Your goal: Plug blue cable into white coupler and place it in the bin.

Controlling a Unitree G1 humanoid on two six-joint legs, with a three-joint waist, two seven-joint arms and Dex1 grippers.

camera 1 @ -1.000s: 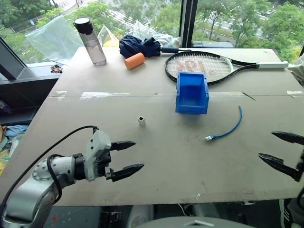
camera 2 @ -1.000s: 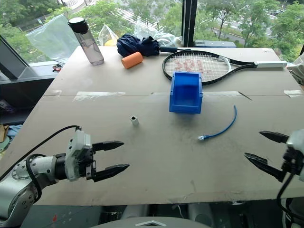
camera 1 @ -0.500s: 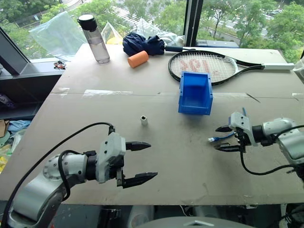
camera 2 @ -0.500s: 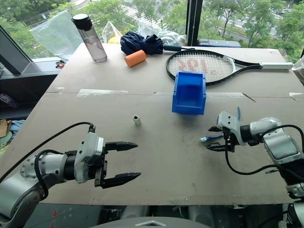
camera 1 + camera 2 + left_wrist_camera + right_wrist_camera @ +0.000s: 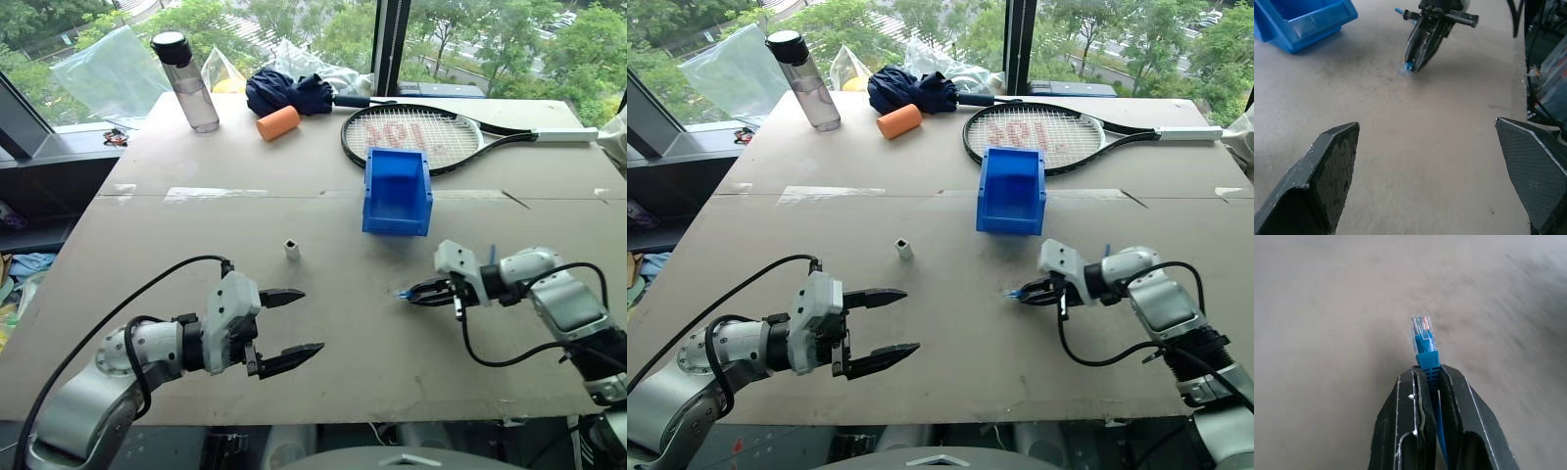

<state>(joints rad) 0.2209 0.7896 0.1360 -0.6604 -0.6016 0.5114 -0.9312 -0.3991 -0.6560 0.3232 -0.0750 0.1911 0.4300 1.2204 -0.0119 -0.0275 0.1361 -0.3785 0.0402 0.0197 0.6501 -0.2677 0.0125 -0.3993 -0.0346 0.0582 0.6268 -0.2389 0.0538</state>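
Note:
My right gripper [image 5: 413, 293] is shut on the blue cable [image 5: 1426, 355] just behind its clear plug, which sticks out past the fingertips over the tabletop. The plug end [image 5: 1408, 66] points toward the table's middle, and a short piece of blue cable [image 5: 490, 255] shows behind the hand. The white coupler [image 5: 292, 249] stands upright by itself on the table, left of the right gripper and beyond my left gripper. My left gripper [image 5: 287, 321] hangs open and empty at the near left. The blue bin [image 5: 397, 191] sits past the right gripper, its open front toward me.
At the far side of the table [image 5: 196, 235] lie a racket [image 5: 421, 135] behind the bin, an orange cylinder [image 5: 277, 124], a dark blue bundle [image 5: 287, 94] and a water bottle [image 5: 186, 83]. A black wire loops from my left arm.
My right arm swung in from the right edge, closed on the cable's plug end and drew it to the left. The left gripper stayed open and hardly moved.

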